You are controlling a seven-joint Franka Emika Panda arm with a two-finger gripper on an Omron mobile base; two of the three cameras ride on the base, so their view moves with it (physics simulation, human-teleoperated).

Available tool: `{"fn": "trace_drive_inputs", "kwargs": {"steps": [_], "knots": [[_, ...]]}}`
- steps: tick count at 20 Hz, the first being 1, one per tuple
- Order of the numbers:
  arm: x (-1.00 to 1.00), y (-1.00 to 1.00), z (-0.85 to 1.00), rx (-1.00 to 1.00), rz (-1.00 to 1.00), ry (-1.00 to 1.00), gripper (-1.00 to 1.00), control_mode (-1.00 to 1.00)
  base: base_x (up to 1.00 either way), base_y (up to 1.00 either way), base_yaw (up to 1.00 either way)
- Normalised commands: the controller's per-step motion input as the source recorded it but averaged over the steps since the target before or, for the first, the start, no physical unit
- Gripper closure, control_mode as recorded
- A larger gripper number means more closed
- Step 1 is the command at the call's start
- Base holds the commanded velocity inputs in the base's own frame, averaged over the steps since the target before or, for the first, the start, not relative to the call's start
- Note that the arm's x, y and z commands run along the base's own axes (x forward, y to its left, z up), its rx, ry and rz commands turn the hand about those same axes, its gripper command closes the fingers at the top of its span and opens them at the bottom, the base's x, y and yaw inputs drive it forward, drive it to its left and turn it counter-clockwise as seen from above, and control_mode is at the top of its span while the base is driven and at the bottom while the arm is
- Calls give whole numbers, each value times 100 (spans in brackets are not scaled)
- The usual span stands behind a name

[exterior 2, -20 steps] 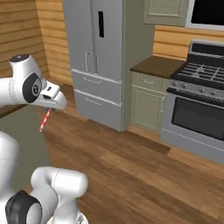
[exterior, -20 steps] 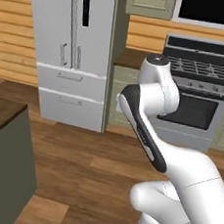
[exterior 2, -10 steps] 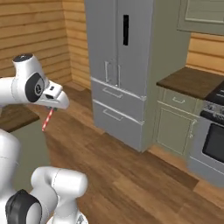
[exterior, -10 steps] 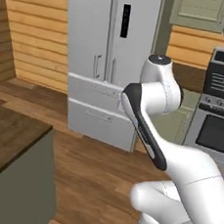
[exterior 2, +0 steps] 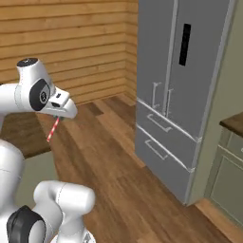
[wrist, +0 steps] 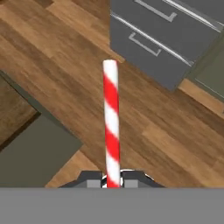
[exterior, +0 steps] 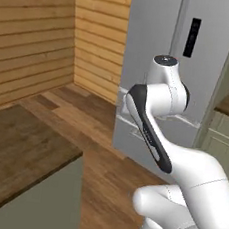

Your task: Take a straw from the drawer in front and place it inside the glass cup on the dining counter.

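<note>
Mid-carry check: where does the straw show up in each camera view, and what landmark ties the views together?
Left base view: I can't make out the straw.
Right base view: straw at left, hanging from the hand.
Hand view: centre, pointing up.
Shared landmark: the grey refrigerator.

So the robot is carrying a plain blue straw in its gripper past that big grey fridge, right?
Not quite: the straw is striped red and white, not plain blue, as the hand view shows clearly. The rest holds: the gripper is shut on it, and the grey fridge stands close by in the right base view.
</note>
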Motion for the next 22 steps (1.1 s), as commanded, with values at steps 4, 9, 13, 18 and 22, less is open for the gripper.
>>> {"fn": "trace_drive_inputs", "kwargs": {"steps": [4, 9, 13, 18, 22], "knots": [[0, 0, 0, 0, 0, 0, 100, 100, 100, -16, 51], [0, 0, 0, 0, 0, 0, 100, 100, 100, -59, 45], [0, 0, 0, 0, 0, 0, 100, 100, 100, -78, 41], [0, 0, 0, 0, 0, 0, 100, 100, 100, -48, 47], [0, 0, 0, 0, 0, 0, 100, 100, 100, -12, 50]]}}
